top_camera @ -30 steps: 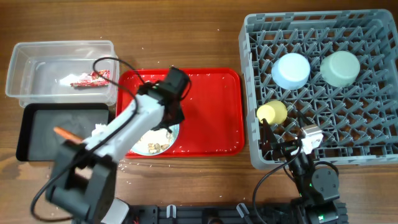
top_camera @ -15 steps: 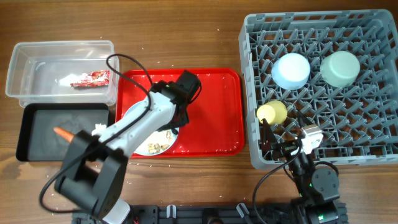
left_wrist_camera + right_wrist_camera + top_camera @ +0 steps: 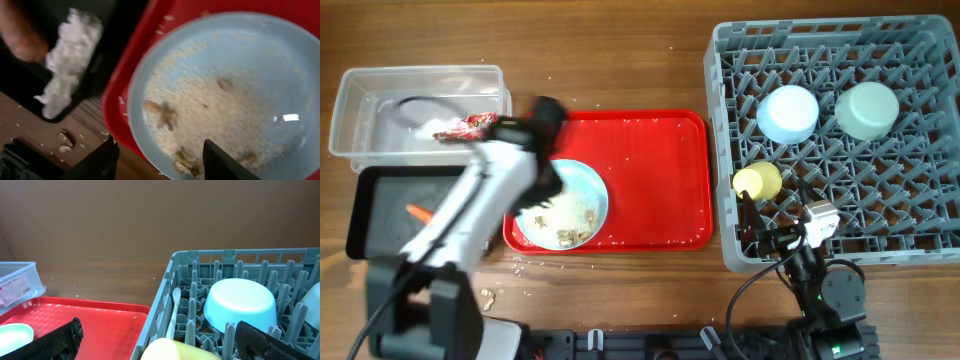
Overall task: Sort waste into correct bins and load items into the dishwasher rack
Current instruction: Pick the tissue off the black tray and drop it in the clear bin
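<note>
A round pale-blue plate (image 3: 582, 200) with pale beige crumbs (image 3: 565, 232) lies at the front left of the flat red tray (image 3: 660, 170). My left gripper (image 3: 542, 188) is open and empty over the plate's left rim. In the left wrist view its fingers (image 3: 160, 160) straddle the plate's (image 3: 240, 75) near rim, next to the crumbs (image 3: 210, 115). The black tray (image 3: 380, 240) holds the carrot (image 3: 420, 212) and white tissue (image 3: 70, 60). The clear tub (image 3: 380, 90) holds the red wrapper (image 3: 465, 126). My right gripper (image 3: 775, 235) is open at the rack's (image 3: 920, 240) front left, close to the yellow cup (image 3: 758, 181).
The rack also holds an upturned pale-blue bowl (image 3: 788, 113) and a pale-green bowl (image 3: 867, 109). A few crumbs (image 3: 485, 297) lie on the wooden table in front of the black tray. The left arm crosses over the black tray.
My left arm has swung left, from over the red tray's middle to the plate's left side, uncovering most of the plate. The right arm has not moved.
</note>
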### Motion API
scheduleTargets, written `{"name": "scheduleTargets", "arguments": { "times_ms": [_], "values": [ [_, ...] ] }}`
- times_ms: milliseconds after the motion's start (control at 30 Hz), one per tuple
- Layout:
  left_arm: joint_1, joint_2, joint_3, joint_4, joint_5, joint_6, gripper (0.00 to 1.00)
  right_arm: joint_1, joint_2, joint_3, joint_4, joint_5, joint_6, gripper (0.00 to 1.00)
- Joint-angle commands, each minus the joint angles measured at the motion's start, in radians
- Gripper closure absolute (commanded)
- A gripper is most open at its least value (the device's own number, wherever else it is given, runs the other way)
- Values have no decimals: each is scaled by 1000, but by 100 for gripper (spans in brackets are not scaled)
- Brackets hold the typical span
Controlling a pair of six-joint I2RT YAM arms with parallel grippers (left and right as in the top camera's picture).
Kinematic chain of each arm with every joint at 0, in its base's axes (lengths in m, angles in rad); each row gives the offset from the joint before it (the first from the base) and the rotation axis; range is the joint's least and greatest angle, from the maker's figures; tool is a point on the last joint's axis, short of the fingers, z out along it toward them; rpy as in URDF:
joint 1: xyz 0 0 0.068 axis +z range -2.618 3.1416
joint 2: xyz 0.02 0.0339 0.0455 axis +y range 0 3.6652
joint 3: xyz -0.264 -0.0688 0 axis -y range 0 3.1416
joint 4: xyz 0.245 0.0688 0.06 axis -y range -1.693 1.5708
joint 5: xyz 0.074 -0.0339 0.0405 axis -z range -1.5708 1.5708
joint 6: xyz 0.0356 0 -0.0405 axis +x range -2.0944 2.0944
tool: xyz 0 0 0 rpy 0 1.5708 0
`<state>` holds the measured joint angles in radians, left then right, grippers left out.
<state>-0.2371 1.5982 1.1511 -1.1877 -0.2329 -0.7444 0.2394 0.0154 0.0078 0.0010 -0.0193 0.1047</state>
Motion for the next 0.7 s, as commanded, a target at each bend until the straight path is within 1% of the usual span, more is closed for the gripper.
{"name": "scheduleTargets", "arguments": {
  "times_ms": [0,67,100,133,200,267,333,467,567,667],
  "values": [
    [233,-27,-39,-3,131,64,43,-3,-11,-3,5,-12,10,0],
    [330,-27,-82,36,164,88,42,-3,-11,-3,5,-12,10,0],
    [348,-27,-100,62,191,113,40,-3,-11,-3,5,-12,10,0],
    [360,-27,-125,87,207,117,36,-3,-11,-3,5,-12,10,0],
    [367,-27,-179,129,169,113,27,-3,-11,-3,5,-12,10,0],
    [381,-27,-204,151,153,101,28,-3,-11,-3,5,-12,10,1],
    [401,-28,-207,165,154,100,31,-3,-11,-3,5,-12,10,0],
    [441,-66,-188,139,171,86,34,-3,-11,-3,5,-12,10,0],
    [470,-145,-182,130,180,89,32,-3,-11,-3,5,-12,10,0],
    [504,-230,-182,121,166,94,27,-3,-11,-3,5,-12,10,0]
  ]
}}
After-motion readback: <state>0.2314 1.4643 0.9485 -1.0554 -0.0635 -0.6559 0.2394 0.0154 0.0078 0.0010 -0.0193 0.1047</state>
